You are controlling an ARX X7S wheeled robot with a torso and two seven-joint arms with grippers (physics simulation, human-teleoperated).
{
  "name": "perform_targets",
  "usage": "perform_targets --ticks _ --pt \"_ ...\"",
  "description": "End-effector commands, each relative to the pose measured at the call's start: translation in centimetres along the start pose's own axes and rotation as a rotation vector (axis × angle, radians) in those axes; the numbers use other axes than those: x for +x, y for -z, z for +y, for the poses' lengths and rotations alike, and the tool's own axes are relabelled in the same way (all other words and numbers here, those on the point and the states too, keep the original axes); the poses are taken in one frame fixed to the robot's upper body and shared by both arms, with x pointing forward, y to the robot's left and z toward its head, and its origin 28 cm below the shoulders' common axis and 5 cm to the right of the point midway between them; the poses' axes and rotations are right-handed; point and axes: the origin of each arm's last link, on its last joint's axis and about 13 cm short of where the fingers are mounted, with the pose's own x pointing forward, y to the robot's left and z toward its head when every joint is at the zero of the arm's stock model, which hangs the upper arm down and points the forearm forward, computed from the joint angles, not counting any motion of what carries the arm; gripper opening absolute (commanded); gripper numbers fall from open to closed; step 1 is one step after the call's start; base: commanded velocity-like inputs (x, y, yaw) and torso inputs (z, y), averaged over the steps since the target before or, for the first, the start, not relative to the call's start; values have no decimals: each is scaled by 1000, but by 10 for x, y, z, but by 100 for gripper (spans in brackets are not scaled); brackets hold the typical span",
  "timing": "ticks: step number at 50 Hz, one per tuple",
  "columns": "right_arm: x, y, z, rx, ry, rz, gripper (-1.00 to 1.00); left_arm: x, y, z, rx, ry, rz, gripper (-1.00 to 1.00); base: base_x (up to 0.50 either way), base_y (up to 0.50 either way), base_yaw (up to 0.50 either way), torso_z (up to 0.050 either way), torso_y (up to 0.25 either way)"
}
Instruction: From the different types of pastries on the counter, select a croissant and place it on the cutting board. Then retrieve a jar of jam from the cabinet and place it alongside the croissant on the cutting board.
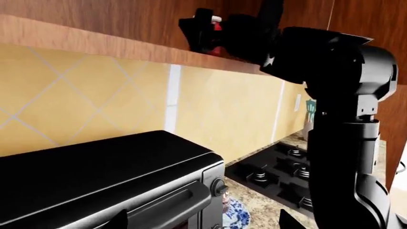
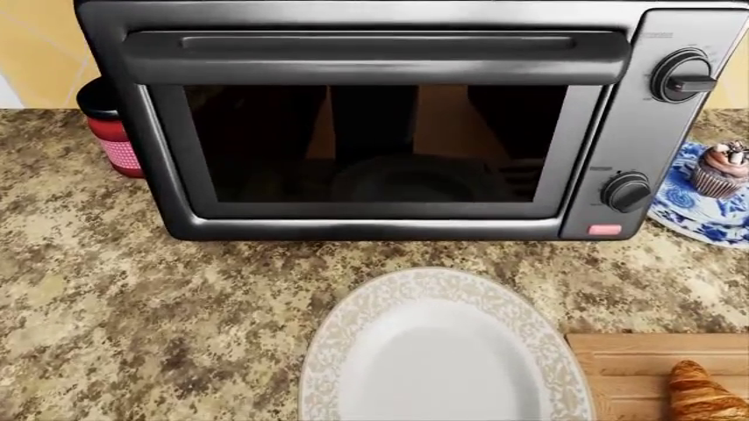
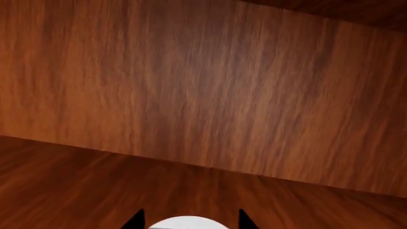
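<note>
croissant (image 2: 704, 395): already lying on the cutting board (image 2: 620, 368), bottom right of the head view. First half of the task looks done to me.
right gripper (image 1: 207, 31): I have it reaching up into the wooden cabinet (image 3: 203, 95), seen from the left wrist camera, because that is where the jam sits.
jar of jam (image 1: 217, 29): red body and white lid show between the fingers on the cabinet shelf. The right wrist view shows the white lid (image 3: 186, 223) between the two fingertips.
right grip: fingers straddle the jar; I can't tell if they are clamped yet.
left gripper: fingertips just in frame, spread apart; its camera is watching the right arm.
red jar with black lid (image 2: 111, 123): beside the toaster oven (image 2: 387, 123), not my target.
cupcake (image 2: 718, 168): on the blue plate (image 2: 690, 210), leave it.
</note>
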Motion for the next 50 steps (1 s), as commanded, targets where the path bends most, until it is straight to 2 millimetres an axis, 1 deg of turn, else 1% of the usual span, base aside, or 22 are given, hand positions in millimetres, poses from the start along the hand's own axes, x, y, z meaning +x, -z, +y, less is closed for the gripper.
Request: perform_targets --ticks 1,6,11,21,27,33,50 --pt "17 17 6 -24 -25 114 -100 -1 -1 -1 1 -2 -4 100 0 0 3 0 -10" --pt "17 17 6 -24 -25 114 -100 -1 0 0 2 -12 -8 100 7 0 2 0 15" --pt "17 17 6 -24 -25 114 -100 -2 0 0 1 -16 -12 100 0 0 1 -1 250" --pt "17 17 6 -24 -25 114 -100 -1 1 2 8 -16 -10 100 1 0 0 0 0" --pt "17 17 6 -24 -25 114 -100 -1 1 1 9 -20 -10 100 0 0 0 -16 236" --pt "17 17 6 -24 -25 114 -100 0 0 1 11 -18 -10 100 0 0 0 0 0" --pt "17 17 6 -24 -25 114 -100 1 2 3 13 -19 -7 100 -267 -2 0 0 0"
